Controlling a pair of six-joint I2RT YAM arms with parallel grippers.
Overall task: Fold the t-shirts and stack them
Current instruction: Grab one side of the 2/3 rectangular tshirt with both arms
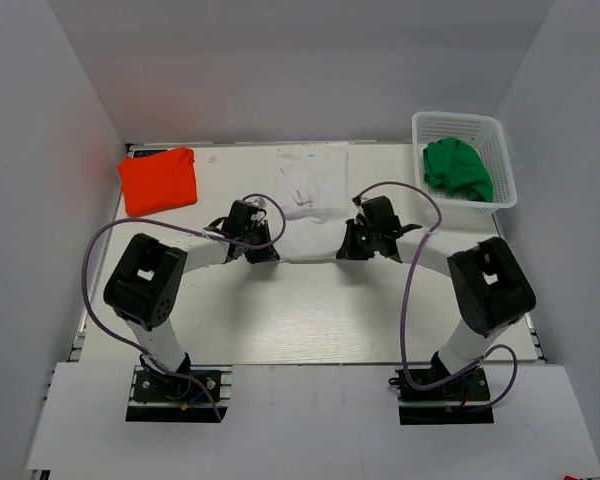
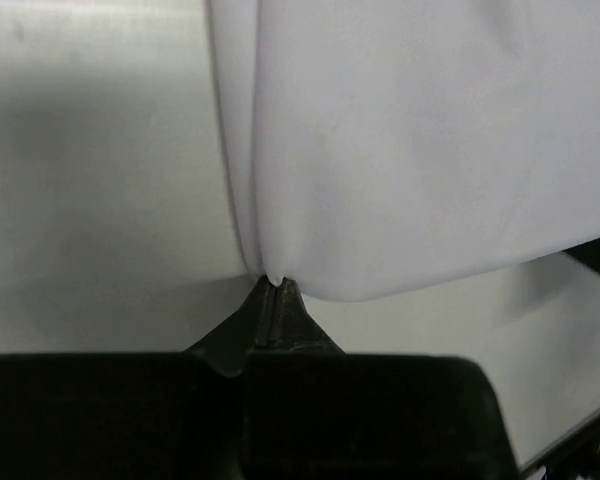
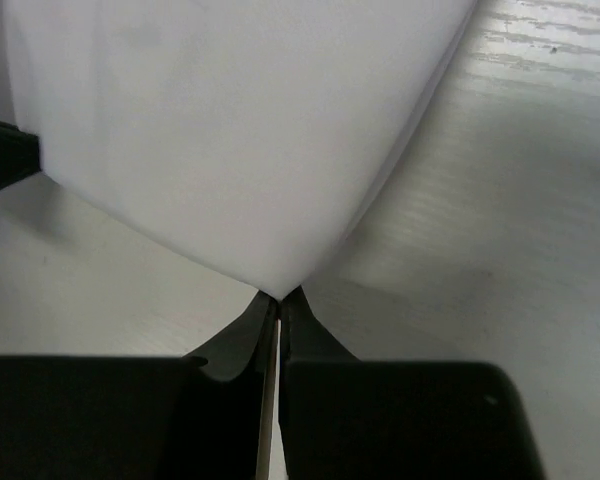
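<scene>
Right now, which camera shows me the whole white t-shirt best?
Top external: the white t-shirt shows nearly whole, between the left gripper and right gripper. Each wrist view shows only a pinched corner and hanging cloth.

Two arms are showing the same build: white tubular links joined by chunky black joint housings, each standing on a black base plate bolted to the table's near edge. A thin purple cable is looping out from each arm. The left gripper [image 2: 276, 283] and right gripper [image 3: 280, 294] are showing matte black fingers tapering to narrow tips.
</scene>
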